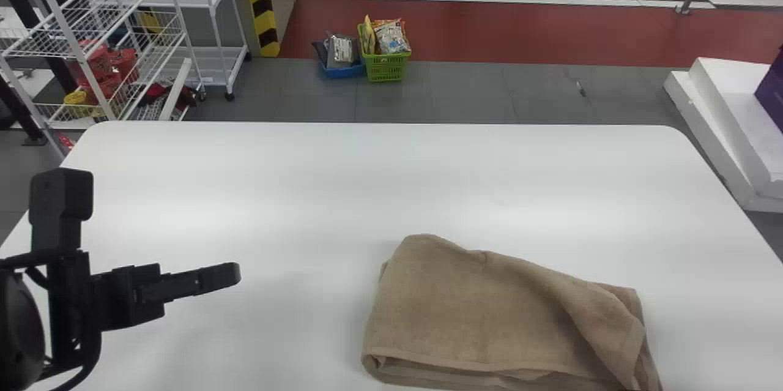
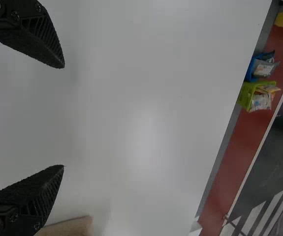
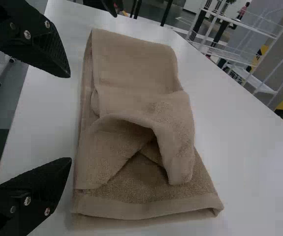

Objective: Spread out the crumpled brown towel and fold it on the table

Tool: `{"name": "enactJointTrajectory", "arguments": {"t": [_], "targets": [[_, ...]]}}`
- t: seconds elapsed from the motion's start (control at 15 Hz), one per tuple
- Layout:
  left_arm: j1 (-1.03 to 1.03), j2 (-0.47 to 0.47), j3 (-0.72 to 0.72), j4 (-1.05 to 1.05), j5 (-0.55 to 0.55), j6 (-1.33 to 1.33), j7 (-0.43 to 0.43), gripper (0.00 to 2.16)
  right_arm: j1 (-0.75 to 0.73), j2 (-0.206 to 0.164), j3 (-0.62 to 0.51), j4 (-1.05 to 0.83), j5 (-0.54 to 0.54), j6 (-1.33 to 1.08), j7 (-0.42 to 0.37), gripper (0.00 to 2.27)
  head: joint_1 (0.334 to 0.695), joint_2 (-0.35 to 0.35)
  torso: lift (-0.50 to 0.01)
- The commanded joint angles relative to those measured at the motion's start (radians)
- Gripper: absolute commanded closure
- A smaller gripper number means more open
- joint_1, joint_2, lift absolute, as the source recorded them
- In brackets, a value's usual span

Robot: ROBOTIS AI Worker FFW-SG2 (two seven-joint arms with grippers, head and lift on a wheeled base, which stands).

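The brown towel (image 1: 477,311) lies at the table's near side, right of centre, in a loose, layered oblong with a slanting fold at its right end. From the right wrist, the towel (image 3: 131,103) shows a raised flap arching over a hollow, above a hemmed edge. My left gripper (image 1: 229,275) is over the table's left part, well apart from the towel. In its wrist view the left gripper (image 2: 62,117) is open and empty, a towel corner (image 2: 70,227) near one finger. My right gripper (image 3: 69,117) stands open beside the towel, holding nothing.
The white table (image 1: 275,183) has bare surface behind the towel and between it and my left gripper. Beyond the table are a wire rack (image 1: 92,42), a green basket (image 1: 386,67) on the floor, and white blocks (image 1: 728,128) at the right.
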Motion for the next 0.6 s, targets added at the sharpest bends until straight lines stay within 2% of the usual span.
{"name": "enactJointTrajectory", "arguments": {"t": [0.0,0.13,0.27,0.4,0.47,0.53], "targets": [[0.004,-0.006,0.017,-0.013,0.012,0.004,-0.001,0.09,-0.022,0.009,-0.044,-0.011,-0.005,0.002,0.003,0.1,0.695,-0.027,-0.127],[0.01,-0.006,0.034,-0.036,0.042,0.004,-0.001,0.09,-0.022,0.009,-0.072,0.003,0.012,-0.206,0.025,0.11,0.695,-0.036,-0.127],[0.017,-0.006,0.029,-0.056,0.059,0.004,0.007,0.09,-0.048,0.007,-0.109,0.038,0.008,-0.35,0.088,0.11,0.695,-0.06,-0.127],[0.019,-0.006,0.014,-0.064,0.059,0.004,0.012,0.09,-0.085,-0.009,-0.132,0.092,0.018,-0.528,0.144,0.11,0.695,-0.088,-0.127],[0.023,-0.006,0.008,-0.066,0.059,0.004,0.013,0.09,-0.11,-0.029,-0.132,0.125,0.044,-0.552,0.186,0.12,0.695,-0.117,-0.127],[0.028,-0.006,0.005,-0.069,0.058,0.004,0.013,0.09,-0.116,-0.034,-0.124,0.154,0.084,-0.629,0.224,0.13,0.695,-0.133,-0.127]]}}
